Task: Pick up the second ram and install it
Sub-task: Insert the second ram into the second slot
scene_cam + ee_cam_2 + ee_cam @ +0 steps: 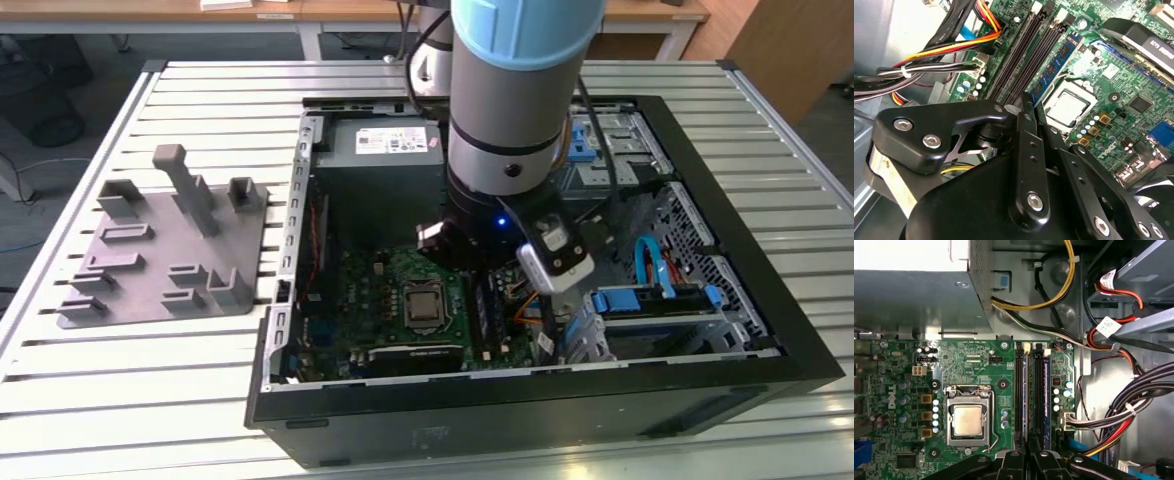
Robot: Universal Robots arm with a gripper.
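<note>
— Is the second ram [1025, 395] installed?
— It already stands in a memory slot [1018, 390] beside the processor socket [968, 420]. The tool [1028, 440] is closed, right over it. Whether the stick is fully seated, I cannot tell.

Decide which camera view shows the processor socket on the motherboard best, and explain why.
The first wrist view: it looks squarely onto the processor socket, whole and unobstructed. The second wrist view shows it slanted; the exterior view shows it from farther away, beside the arm.
</note>
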